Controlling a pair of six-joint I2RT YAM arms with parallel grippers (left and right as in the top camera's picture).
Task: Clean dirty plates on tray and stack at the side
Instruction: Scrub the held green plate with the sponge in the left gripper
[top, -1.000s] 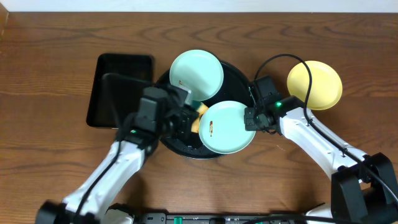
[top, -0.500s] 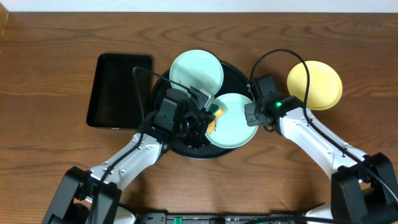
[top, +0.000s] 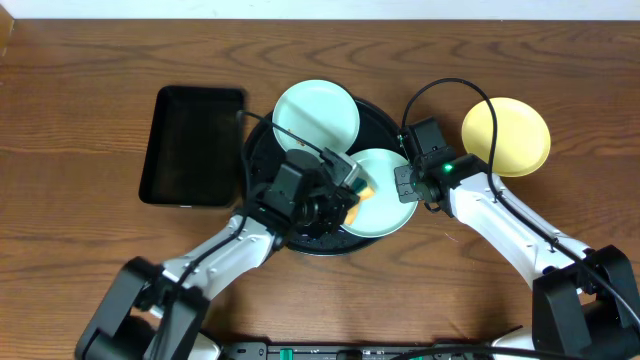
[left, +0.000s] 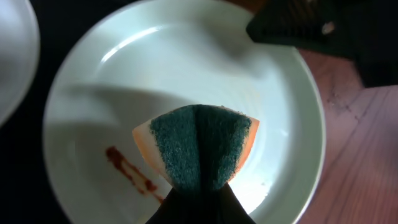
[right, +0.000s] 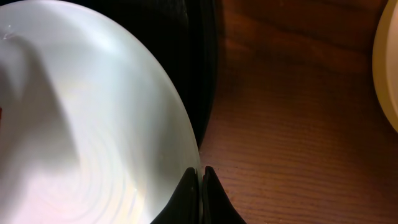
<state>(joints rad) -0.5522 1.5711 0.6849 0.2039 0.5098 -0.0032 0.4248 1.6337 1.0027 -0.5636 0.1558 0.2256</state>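
An aqua-mint plate (top: 385, 195) with a brown streak (left: 132, 170) lies over the right part of the round black tray (top: 262, 150). My right gripper (top: 405, 187) is shut on this plate's right rim (right: 194, 163). My left gripper (top: 345, 192) is shut on a green and orange sponge (left: 198, 147) held on or just over the plate's middle, right of the streak. A second aqua-mint plate (top: 315, 116) sits at the tray's back. A pale yellow plate (top: 506, 135) lies on the table to the right.
A rectangular black tray (top: 193, 145) sits on the wooden table left of the round tray. The yellow plate's edge shows at the right of the right wrist view (right: 387, 68). The right arm's cable (top: 450, 95) loops above the plates.
My left gripper has moved right with the sponge, from the tray's left side to over the held plate. The right gripper and its plate shifted slightly back and now stay still.
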